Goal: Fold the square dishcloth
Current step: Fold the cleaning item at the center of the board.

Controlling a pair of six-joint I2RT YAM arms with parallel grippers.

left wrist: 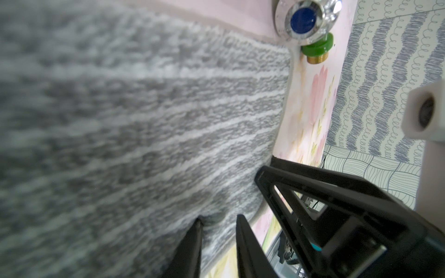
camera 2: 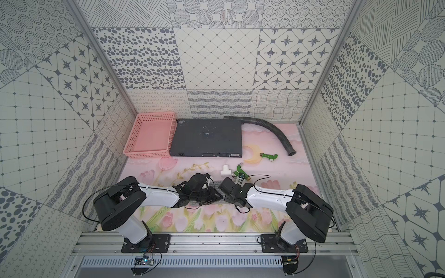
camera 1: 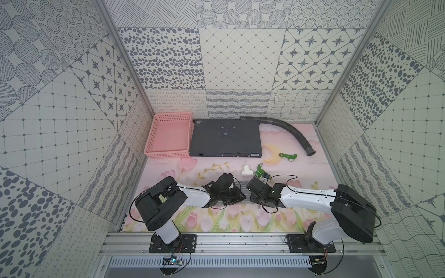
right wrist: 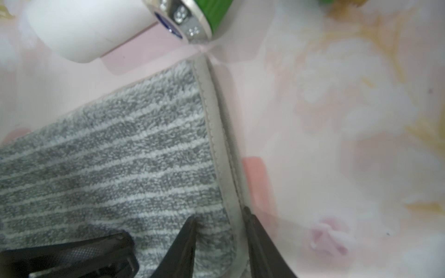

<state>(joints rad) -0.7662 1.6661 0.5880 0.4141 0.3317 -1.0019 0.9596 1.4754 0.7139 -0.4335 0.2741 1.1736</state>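
Square dishcloth (camera 1: 242,190), largely hidden under left gripper (left wrist: 219,217), right gripper (right wrist: 220,214)

Pink basket (camera 1: 166,154) beside grey box (camera 1: 226,139); hose (camera 1: 291,125) behind.

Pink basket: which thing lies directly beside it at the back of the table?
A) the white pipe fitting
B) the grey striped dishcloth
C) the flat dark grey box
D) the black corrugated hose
C: in both top views the flat dark grey box lies side by side with the pink basket, their walls almost touching.
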